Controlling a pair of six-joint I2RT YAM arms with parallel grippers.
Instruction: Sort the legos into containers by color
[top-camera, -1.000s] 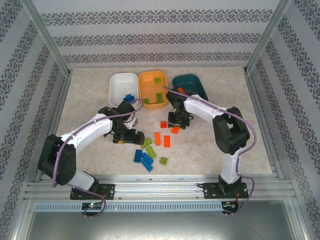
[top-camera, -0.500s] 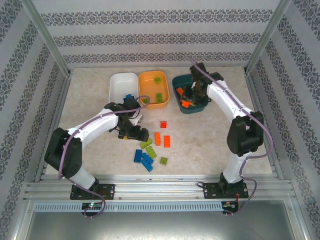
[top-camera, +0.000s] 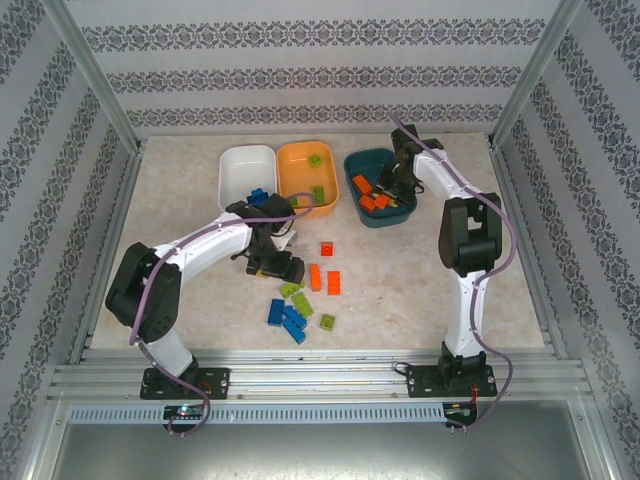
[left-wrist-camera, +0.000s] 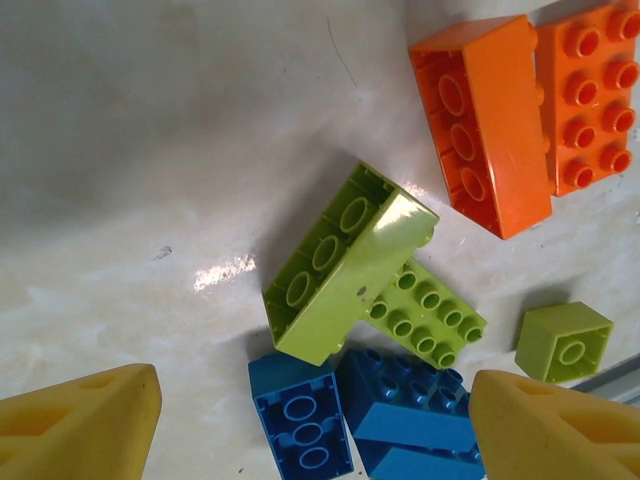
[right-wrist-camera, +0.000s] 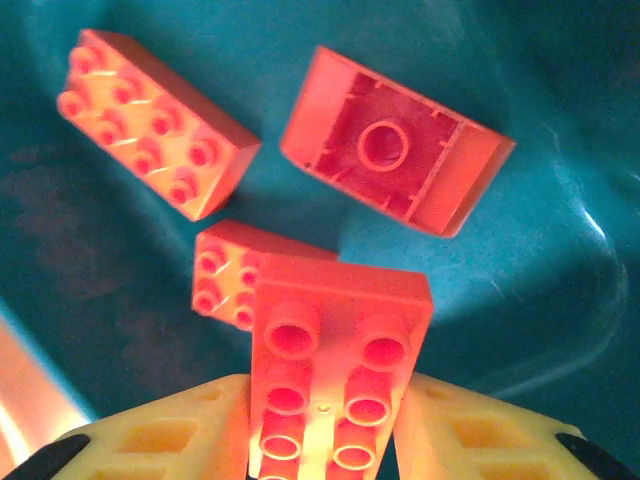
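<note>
As right jaws grip an orange brick (right-wrist-camera: 340, 370), teal tub (right-wrist-camera: 560, 120) wall curves close.

Bright even light, table (left-wrist-camera: 120, 130) glare, right-wrist view perhaps soft.

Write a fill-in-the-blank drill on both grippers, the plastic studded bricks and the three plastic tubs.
The right gripper grips an orange plastic studded brick over the rounded plastic tub coloured dark ____.
The left gripper hangs over loose plastic bricks with its jaws ____.
The bricks in the orange plastic tub are lime ____.
The brick in the white plastic tub is ____.
Missing words: teal; open; green; blue.
</note>
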